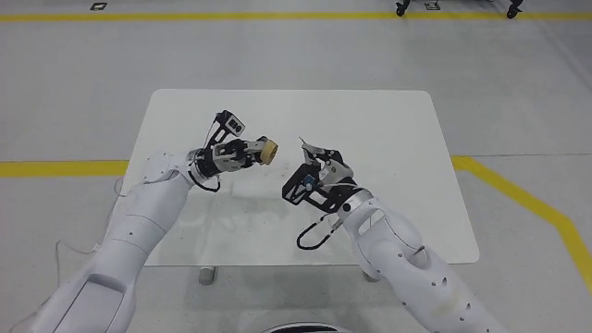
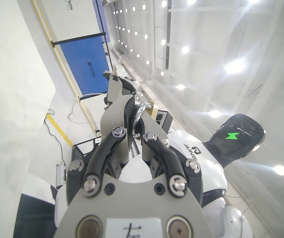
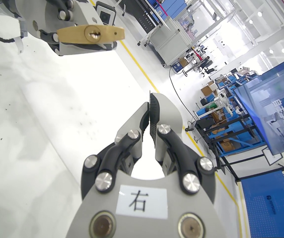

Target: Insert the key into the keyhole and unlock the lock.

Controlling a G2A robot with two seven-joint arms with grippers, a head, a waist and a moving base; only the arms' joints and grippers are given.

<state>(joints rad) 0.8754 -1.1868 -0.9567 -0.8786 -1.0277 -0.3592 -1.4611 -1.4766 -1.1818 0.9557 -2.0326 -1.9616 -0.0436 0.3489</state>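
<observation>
Still lining up, nothing inserted yet. Left gripper (image 1: 257, 151) clamped on padlock (image 3: 91, 34), held up over table (image 1: 388, 120), keyhole (image 3: 94, 34) facing right gripper (image 3: 149, 110). Right jaws pressed together on thin sliver, probably key (image 1: 303, 142). Key well apart from lock. Next, I'd guess: match blade to slot, push straight in, twist.

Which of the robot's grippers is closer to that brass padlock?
Left. The left gripper is clamped on the brass padlock, holding it above the white table. The right gripper is shut, a gap away, facing its keyhole.

One padlock (image 1: 268, 151), one table (image 1: 398, 120), and two tools (image 1: 252, 149) (image 1: 310, 152).
</observation>
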